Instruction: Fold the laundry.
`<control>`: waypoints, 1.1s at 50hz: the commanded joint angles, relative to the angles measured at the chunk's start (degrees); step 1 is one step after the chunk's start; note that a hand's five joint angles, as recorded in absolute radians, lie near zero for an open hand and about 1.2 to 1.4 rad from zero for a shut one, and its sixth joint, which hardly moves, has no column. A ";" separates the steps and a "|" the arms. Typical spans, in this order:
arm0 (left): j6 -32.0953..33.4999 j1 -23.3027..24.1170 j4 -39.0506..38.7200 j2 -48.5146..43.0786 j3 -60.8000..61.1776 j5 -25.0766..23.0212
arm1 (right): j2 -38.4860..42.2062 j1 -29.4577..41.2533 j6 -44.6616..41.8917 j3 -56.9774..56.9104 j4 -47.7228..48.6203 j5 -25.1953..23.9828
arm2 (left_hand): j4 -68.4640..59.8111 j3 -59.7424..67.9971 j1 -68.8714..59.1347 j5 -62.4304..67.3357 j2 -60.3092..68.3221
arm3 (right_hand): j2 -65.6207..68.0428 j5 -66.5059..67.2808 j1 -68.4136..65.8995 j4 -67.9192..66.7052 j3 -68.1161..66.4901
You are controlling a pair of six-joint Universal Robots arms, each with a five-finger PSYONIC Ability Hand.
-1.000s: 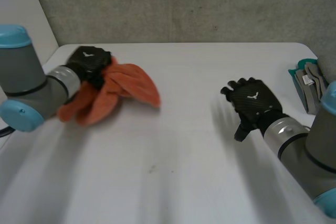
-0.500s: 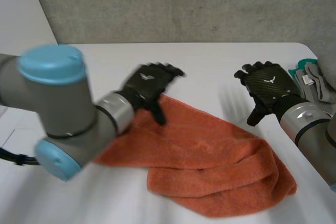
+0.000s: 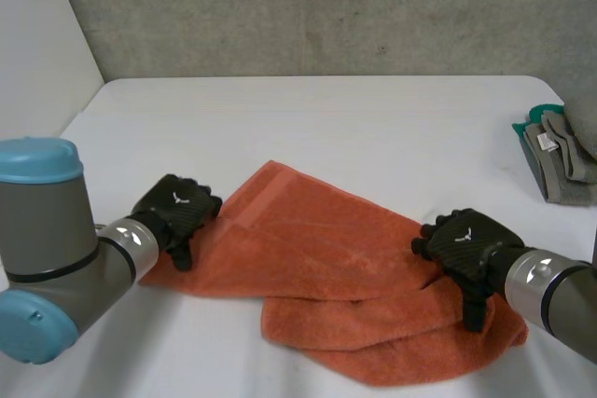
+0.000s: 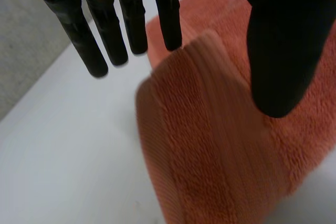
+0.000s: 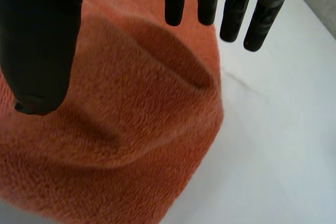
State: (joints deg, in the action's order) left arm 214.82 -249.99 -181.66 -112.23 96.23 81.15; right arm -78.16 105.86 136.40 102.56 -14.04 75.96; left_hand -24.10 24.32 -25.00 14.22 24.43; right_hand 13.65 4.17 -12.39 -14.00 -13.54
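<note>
An orange towel [image 3: 345, 277] lies crumpled and partly doubled over on the near part of the white table [image 3: 326, 128]. My left hand [image 3: 177, 214] sits at the towel's left corner. In the left wrist view its straight fingers [image 4: 100, 30] and thumb [image 4: 281, 51] stand apart over the hemmed corner [image 4: 210, 129], gripping nothing. My right hand [image 3: 466, 247] is over the towel's right end. Its fingers [image 5: 236, 9] are straight and its thumb [image 5: 37, 40] is spread wide above the rounded fold [image 5: 121, 119], so it is open too.
A stack of folded grey and teal cloths [image 3: 555, 160] lies at the table's right edge. A grey wall runs behind the table. Bare tabletop stretches beyond the towel toward the wall.
The left hand carried the bunched towel from the far left to the middle, let it go spread out, then drew back to its left corner. The right hand came down to the right end.
</note>
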 commanded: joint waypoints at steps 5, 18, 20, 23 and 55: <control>-0.19 1.61 -1.59 -6.78 -4.90 3.75 | 1.52 -0.04 0.18 2.30 13.15 1.56 | -55.90 55.68 -55.00 55.78 55.57 | 66.35 65.83 -67.61 -66.00 -66.46; -10.89 3.81 -0.80 14.48 -5.17 7.09 | -5.94 0.31 0.44 -9.65 13.16 1.56 | -55.90 55.68 -55.00 55.78 55.57 | 66.35 65.83 -67.61 -66.00 -66.46; -13.53 3.72 -0.80 16.59 -5.17 7.00 | -6.21 0.05 0.27 -12.99 13.16 1.12 | -55.90 55.68 -55.00 55.78 55.57 | 66.35 65.83 -67.61 -66.00 -66.46; -18.81 3.54 -1.15 20.11 -5.17 6.83 | -5.07 0.13 0.44 -17.47 13.77 -0.02 | -55.90 55.68 -55.00 55.78 55.57 | 66.35 65.83 -67.61 -66.00 -66.46; -20.05 2.93 -8.18 -6.59 -16.42 17.72 | 16.03 6.72 12.47 -30.94 4.99 12.02 | -55.90 55.68 -55.00 55.78 55.57 | -3.65 -4.17 2.39 4.00 3.54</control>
State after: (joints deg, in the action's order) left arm 194.84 -246.96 -189.64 -118.91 79.44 99.21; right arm -53.13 112.46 141.75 60.57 0.03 88.40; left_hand -68.66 68.08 -65.66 55.46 68.48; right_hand 12.49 3.30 -11.33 -13.11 -12.25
